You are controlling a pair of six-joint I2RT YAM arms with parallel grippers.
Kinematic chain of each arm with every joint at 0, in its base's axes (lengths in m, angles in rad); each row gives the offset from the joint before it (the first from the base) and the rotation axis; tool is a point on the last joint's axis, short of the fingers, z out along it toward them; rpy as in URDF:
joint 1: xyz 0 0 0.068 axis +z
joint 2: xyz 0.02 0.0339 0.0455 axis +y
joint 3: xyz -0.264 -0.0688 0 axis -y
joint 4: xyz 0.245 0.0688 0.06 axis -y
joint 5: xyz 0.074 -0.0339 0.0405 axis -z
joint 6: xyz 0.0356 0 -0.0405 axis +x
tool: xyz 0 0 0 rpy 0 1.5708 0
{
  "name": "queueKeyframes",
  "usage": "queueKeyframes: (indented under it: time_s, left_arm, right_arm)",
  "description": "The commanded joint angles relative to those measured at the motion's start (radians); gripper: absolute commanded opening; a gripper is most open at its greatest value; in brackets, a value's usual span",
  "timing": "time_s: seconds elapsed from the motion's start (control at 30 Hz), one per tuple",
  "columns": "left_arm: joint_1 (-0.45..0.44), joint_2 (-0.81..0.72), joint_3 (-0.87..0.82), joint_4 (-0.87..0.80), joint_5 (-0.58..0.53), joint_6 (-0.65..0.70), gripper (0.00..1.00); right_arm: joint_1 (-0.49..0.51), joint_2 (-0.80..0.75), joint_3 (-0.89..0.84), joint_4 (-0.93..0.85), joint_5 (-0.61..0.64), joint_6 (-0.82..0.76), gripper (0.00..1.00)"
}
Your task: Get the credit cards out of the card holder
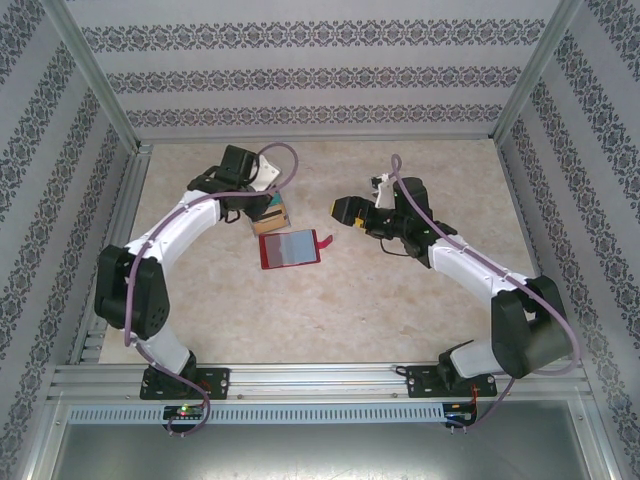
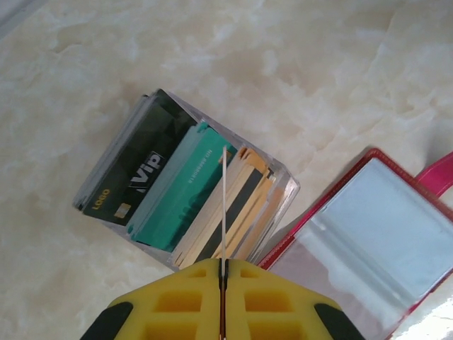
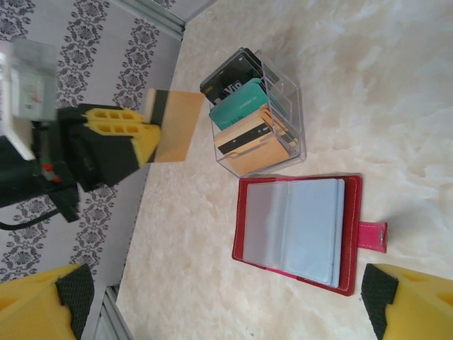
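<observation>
Table [image 1: 330, 310]: one pale marbled top, filling the centre of the top view.
Arms: two, white with black joints; the left arm [image 1: 170, 235] curves up the left side of the frame, the right arm [image 1: 470, 265] up the right side.
Card holder [image 1: 288, 248]: one, red, lying open and flat near the centre of the top view, just below and right of the clear box; grey-blue clear sleeves face up [image 3: 294, 230] [image 2: 375, 227].
Tab [image 3: 374, 236]: one, small and red, sticking out from the holder's right edge in the right wrist view.
Clear box [image 1: 272, 215]: one, see-through, just above the holder [image 3: 294, 117]; cards stand fanned inside it [image 2: 287, 185].
Cards in the box: one dark card [image 2: 138, 177] marked VIP, one teal card [image 2: 180, 202], and several tan and striped cards [image 2: 237, 209] whose exact number I cannot tell.
Left gripper [image 2: 221, 263]: yellow fingers pressed together on one tan card [image 3: 175, 126], seen edge-on in the left wrist view [image 2: 224, 205]; in the right wrist view the card is to the left of the box and apart from it.
Right gripper [image 3: 226, 292]: fingers spread wide apart, nothing between them, at right of centre in the top view [image 1: 348, 210], apart from the holder.
</observation>
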State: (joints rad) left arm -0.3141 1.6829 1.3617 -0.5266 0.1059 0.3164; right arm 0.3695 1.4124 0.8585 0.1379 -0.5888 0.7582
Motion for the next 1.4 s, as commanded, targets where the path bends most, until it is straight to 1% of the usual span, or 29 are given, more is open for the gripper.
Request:
queueKeyframes:
  time_s: [0.0,0.1,0.13,0.23,0.33,0.4,0.5,0.57,0.63,0.7,0.77,0.83,0.87,0.97,1.07,1.17,1.27,1.37]
  left_arm:
    - [-0.018,0.042,0.011,0.021,-0.083,0.085,0.08]
    - [-0.027,0.046,-0.002,0.039,-0.103,0.147,0.09]
    - [-0.035,0.044,-0.006,0.051,-0.134,0.166,0.09]
    - [-0.044,0.032,-0.007,0.07,-0.155,0.19,0.09]
    - [-0.048,0.019,-0.028,0.146,-0.194,0.214,0.09]
    - [-0.048,0.003,-0.047,0.223,-0.187,0.212,0.09]
    - [-0.052,-0.023,-0.09,0.35,-0.107,0.197,0.13]
    - [-0.061,-0.02,-0.098,0.379,-0.078,0.214,0.12]
    - [-0.07,-0.025,-0.109,0.402,-0.048,0.223,0.13]
    - [-0.082,-0.032,-0.123,0.395,-0.025,0.264,0.13]
    - [-0.101,-0.043,-0.155,0.422,-0.055,0.305,0.11]
    - [-0.114,-0.048,-0.171,0.412,-0.055,0.331,0.09]
    - [-0.12,-0.049,-0.176,0.4,-0.061,0.337,0.07]
    - [-0.128,-0.047,-0.172,0.352,-0.093,0.306,0.07]
    - [-0.128,-0.052,-0.159,0.306,-0.132,0.235,0.07]
    - [-0.129,-0.081,-0.17,0.306,-0.123,0.183,0.08]
    - [-0.128,-0.112,-0.177,0.309,-0.131,0.154,0.12]
    - [-0.126,-0.143,-0.179,0.304,-0.144,0.118,0.19]
  right_arm:
    - [-0.011,-0.027,-0.015,-0.004,-0.017,-0.023,0.98]
    - [-0.014,-0.031,-0.016,-0.01,-0.022,-0.022,0.98]
    - [-0.014,-0.03,-0.016,-0.011,-0.025,-0.023,0.98]
    - [-0.014,-0.027,-0.012,-0.022,-0.029,-0.025,0.98]
    - [-0.014,-0.023,0.001,-0.037,-0.035,-0.029,0.98]
    - [-0.014,-0.022,0.016,-0.056,-0.039,-0.037,0.98]
    - [-0.014,-0.028,0.041,-0.097,-0.045,-0.056,0.98]
    - [-0.015,-0.04,0.055,-0.128,-0.049,-0.073,0.98]
    - [-0.018,-0.059,0.061,-0.163,-0.051,-0.092,0.98]
    - [-0.027,-0.083,0.059,-0.191,-0.055,-0.11,0.98]
    - [-0.042,-0.104,0.049,-0.212,-0.067,-0.125,0.98]
    - [-0.058,-0.125,0.033,-0.224,-0.079,-0.136,0.98]
    - [-0.067,-0.134,0.024,-0.227,-0.09,-0.14,0.98]
    - [-0.078,-0.161,-0.005,-0.234,-0.101,-0.148,0.98]
    - [-0.076,-0.184,-0.044,-0.21,-0.096,-0.132,0.98]
    - [-0.077,-0.2,-0.069,-0.212,-0.086,-0.132,0.98]
    - [-0.078,-0.218,-0.088,-0.212,-0.072,-0.131,0.98]
    - [-0.077,-0.235,-0.102,-0.214,-0.052,-0.129,0.98]
